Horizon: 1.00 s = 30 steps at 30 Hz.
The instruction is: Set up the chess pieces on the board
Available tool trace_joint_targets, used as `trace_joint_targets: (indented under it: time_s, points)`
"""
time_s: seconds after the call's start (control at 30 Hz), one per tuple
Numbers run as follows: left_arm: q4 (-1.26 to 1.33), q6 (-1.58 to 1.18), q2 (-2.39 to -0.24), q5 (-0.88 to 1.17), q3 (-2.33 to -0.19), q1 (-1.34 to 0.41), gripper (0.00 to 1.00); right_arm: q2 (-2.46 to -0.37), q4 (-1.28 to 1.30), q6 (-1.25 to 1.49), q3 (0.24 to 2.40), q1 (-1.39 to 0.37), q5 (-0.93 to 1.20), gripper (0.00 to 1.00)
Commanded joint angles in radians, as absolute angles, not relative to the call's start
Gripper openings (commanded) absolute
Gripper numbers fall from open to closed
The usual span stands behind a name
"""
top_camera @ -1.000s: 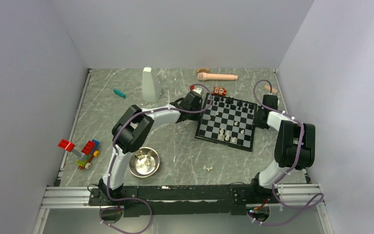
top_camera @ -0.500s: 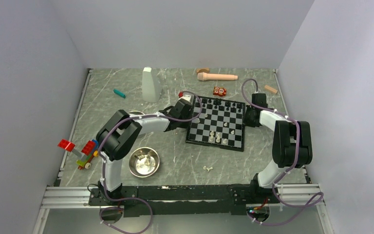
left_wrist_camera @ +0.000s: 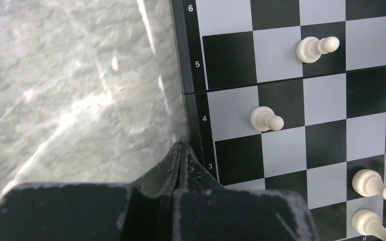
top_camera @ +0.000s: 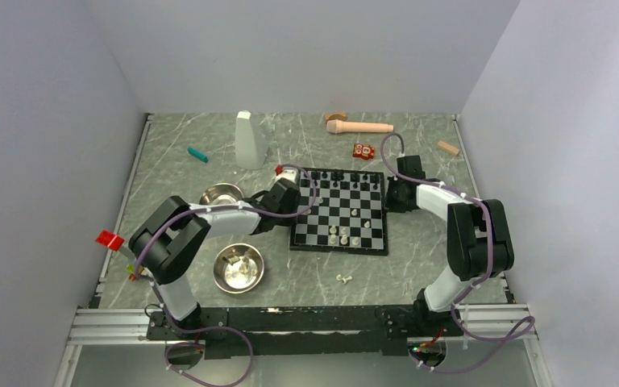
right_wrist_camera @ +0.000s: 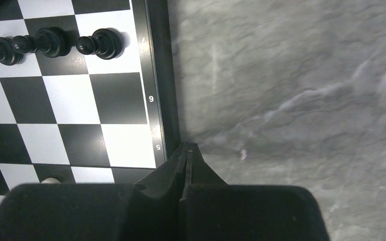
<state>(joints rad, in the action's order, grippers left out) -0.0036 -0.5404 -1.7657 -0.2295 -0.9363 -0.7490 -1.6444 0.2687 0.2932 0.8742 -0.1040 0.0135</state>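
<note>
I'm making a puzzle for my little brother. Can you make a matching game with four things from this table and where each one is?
Things:
1 bottle
2 red block
3 loose white chess piece
4 left gripper

Places:
A on the table, just in front of the board, nearer the arms' bases
B tip at the board's left edge
C far side of the table, left of the board
D by the table's left edge

Pairs: 1-C, 2-D, 3-A, 4-B

Bright, even light; glare streaks the table [left_wrist_camera: 70,100], wrist views slightly soft.
</note>
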Motion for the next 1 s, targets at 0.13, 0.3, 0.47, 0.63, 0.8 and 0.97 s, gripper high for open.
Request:
trace_joint_targets:
  time_s: [0.13,0.3,0.47,0.63,0.8,0.97]
  points:
    - [-0.030,-0.584,-1.671,-0.206,-0.802,-0.765,0.00,-1.634,0.334,0.394,0.840,-0.239,0.157,0.00]
    - [-0.041,-0.588,-1.607,-0.231,-0.729,-0.767,0.00,-1.626,0.304,0.435,0.808,-0.301,0.150,0.00]
    - [-0.055,-0.604,-1.535,-0.248,-0.671,-0.767,0.00,-1.637,0.273,0.461,0.786,-0.357,0.143,0.00]
    - [-0.066,-0.619,-1.486,-0.254,-0.631,-0.775,0.00,-1.643,0.263,0.482,0.778,-0.397,0.133,0.00]
    - [-0.080,-0.623,-1.464,-0.264,-0.612,-0.776,0.00,-1.630,0.265,0.503,0.767,-0.425,0.112,0.00]
    - [-0.092,-0.620,-1.468,-0.284,-0.612,-0.776,0.00,-1.589,0.265,0.528,0.726,-0.434,0.089,0.00]
